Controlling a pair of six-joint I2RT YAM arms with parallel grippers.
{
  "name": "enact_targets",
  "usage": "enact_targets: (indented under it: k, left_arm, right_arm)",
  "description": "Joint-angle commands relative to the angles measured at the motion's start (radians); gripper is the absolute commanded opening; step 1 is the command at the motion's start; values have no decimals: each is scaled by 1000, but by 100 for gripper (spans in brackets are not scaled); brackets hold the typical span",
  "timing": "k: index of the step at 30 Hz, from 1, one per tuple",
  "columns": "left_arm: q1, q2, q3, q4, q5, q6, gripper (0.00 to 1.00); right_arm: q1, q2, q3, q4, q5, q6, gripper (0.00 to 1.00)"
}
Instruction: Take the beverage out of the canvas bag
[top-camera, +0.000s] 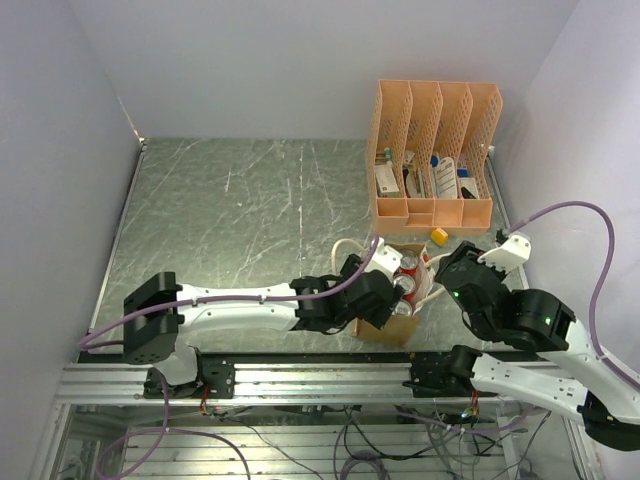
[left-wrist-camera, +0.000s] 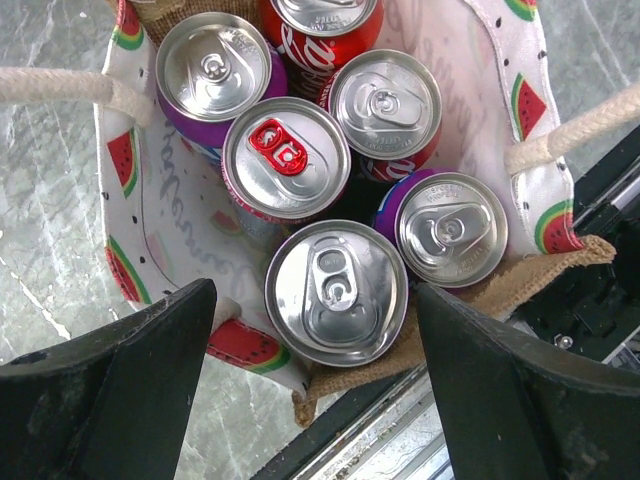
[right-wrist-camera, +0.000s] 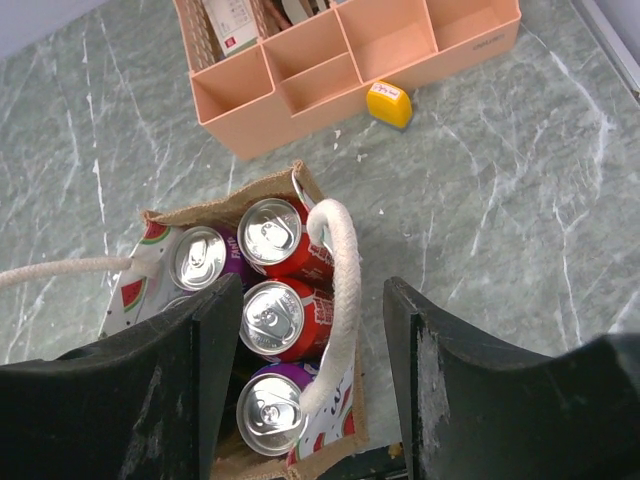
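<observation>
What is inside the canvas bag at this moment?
Six upright drink cans fill the canvas bag, some red, some purple, one with a red tab. Their lower parts and anything beneath are hidden.

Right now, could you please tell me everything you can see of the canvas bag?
The canvas bag stands upright and open on the marbled table, before the peach organizer. Outside is tan, burlap-like weave; the white lining carries watermelon prints. Two white rope handles rise from its rim, one looping between the fingers of the right claw, contact unclear. Six upright drink cans fill it.
</observation>
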Motion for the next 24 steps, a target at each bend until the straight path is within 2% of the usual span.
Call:
enact_targets:
  k: [1,6,9,14,24]
  left_arm:
    - [-13,54,49,-49,-70,-60,91]
    - [-15,133,132,-157,-93,-85,85]
    - [-22,153,145,-193,-100,-111,84]
    - [-35,182,146,-199,-91,-115,89]
    - [-39,199,149,-188,-77,-83,77]
  right_arm:
    - [4,21,-10,27,30,-18,57]
    - [5,23,-10,27,31,-17,51]
    - [4,13,-10,16,44,2,50]
    - [4,19,-10,10,53,6,50]
    - [4,56,-6,-7,55,23,51]
